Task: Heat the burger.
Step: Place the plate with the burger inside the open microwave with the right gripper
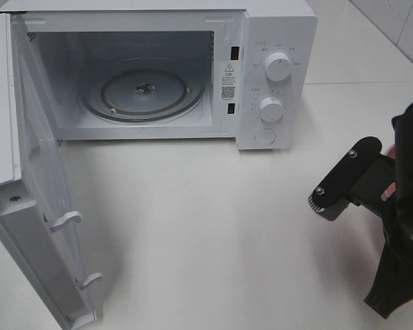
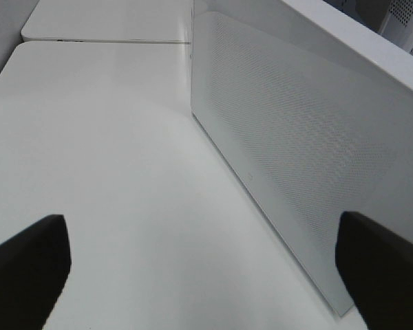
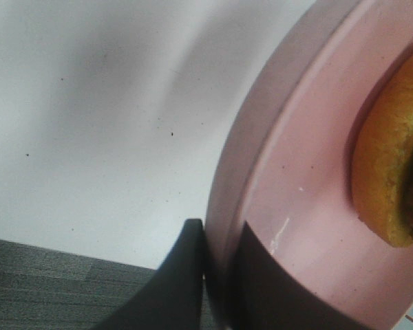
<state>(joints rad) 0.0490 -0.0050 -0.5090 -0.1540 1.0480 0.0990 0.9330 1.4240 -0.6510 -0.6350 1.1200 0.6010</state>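
The white box-shaped microwave (image 1: 275, 41) stands at the back of the white counter (image 1: 206, 227). Its door (image 1: 27, 206) is swung fully open toward the left side. The round glass turntable (image 1: 143, 89) inside is bare, so the oven is ready for loading but not yet loaded.

The round burger (image 3: 389, 158), of which only the edge of its golden-brown bun shows, sits on a round pink plate (image 3: 296, 192). The right claw (image 3: 217, 282) is pinched narrow on the rim of that plate, with one finger on each face of the rim. In the high view this all lies at the far right, well apart from the oven mouth. The black arm hides nearly all of it there, so I cannot tell whether the plate rests on the counter or is lifted.

The left claw (image 2: 199, 230) is spread wide and holds nothing. It hangs over bare counter just beside the outer face of the open door.

In my judgement the task is at an early stage. Opening the door and gripping the plate are done. What is left is to carry the plate across onto the turntable, release it, close the door and set the two round white dials (image 1: 278, 69).
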